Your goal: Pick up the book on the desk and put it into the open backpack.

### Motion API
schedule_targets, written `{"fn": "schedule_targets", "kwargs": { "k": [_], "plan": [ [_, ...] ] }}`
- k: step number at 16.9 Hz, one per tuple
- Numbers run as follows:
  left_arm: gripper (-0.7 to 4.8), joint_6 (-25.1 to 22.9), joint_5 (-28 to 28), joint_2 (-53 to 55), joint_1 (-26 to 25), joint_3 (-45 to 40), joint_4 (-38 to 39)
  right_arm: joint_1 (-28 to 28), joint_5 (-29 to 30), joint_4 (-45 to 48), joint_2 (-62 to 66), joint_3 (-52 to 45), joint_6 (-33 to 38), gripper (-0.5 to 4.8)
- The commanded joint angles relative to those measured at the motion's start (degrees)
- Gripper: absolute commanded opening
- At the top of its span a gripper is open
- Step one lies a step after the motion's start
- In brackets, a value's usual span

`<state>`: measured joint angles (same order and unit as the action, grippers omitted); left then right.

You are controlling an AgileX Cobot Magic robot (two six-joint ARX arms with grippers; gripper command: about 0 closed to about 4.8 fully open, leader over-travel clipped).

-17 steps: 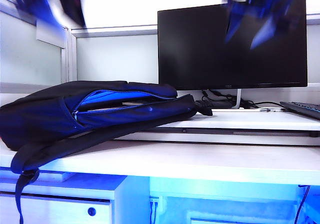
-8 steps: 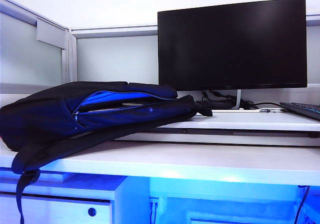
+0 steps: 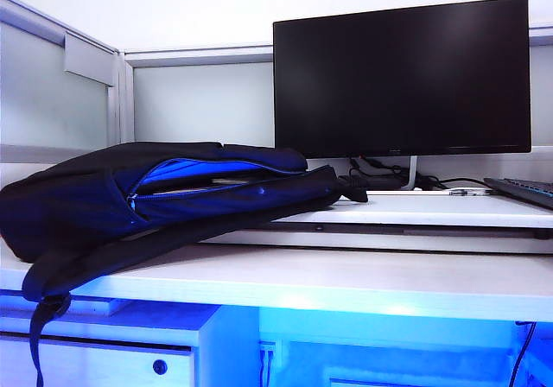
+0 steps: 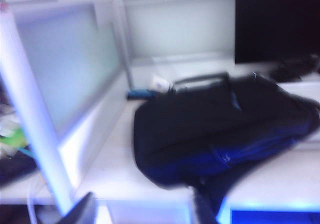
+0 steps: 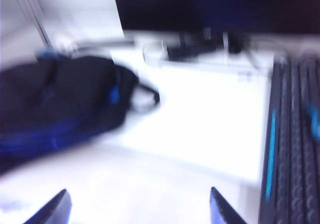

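The black backpack (image 3: 155, 197) lies on its side on the white desk (image 3: 346, 279), its blue-lined opening facing the exterior view. A pale strip shows inside that opening; I cannot tell whether it is the book, which shows plainly in no view. Neither arm appears in the exterior view. My left gripper (image 4: 142, 211) hangs in the air short of the backpack (image 4: 220, 129), open, with nothing between its fingers. My right gripper (image 5: 140, 209) is open and empty too, above the bare desk (image 5: 200, 134) beside the backpack (image 5: 60, 104). Both wrist views are blurred.
A black monitor (image 3: 402, 76) stands on the raised shelf tier (image 3: 415, 207) with cables (image 3: 380, 178) at its foot. A dark keyboard (image 5: 292, 144) lies at the right. Grey partition panels (image 3: 52, 93) close the left side and back. A white drawer cabinet (image 3: 104, 361) sits under the desk.
Both arms, blurred at the top of the exterior view a second ago, have left that view. The backpack has not moved.
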<state>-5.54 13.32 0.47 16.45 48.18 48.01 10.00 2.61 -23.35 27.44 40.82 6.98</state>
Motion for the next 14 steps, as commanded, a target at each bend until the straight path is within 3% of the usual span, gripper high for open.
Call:
{"fn": "schedule_targets", "kwargs": {
  "k": [1, 3, 6, 9, 12, 14],
  "plan": [
    [2.54, -0.98, 0.57, 0.35, 0.11, -5.25, 1.25, 0.37, -0.22, 0.11, -1.95, -5.27, 1.86, 3.24],
    [2.48, -2.25, 0.63, -0.20, 0.13, -10.27, -2.05, 0.20, -1.11, 0.94, -4.00, -9.55, 1.88, 3.09],
    [2.36, -3.02, -0.04, -0.22, 0.20, -18.60, -16.00, 0.15, -1.46, 5.33, -5.70, -15.30, 2.03, 3.04],
    [2.35, 3.02, 2.60, -0.22, 0.15, -28.65, -30.05, -0.02, -3.30, 9.64, -5.73, -19.28, 2.05, 3.04],
    [1.44, 5.75, 6.29, -0.24, -0.63, -32.98, -33.62, -0.02, -6.78, 12.15, -5.73, -21.35, 2.05, 3.04],
    [1.43, 6.45, 6.60, -0.24, -2.82, -34.14, -34.58, -0.02, -6.97, 13.44, -5.70, -22.45, 2.08, 3.04]
  ]
}}
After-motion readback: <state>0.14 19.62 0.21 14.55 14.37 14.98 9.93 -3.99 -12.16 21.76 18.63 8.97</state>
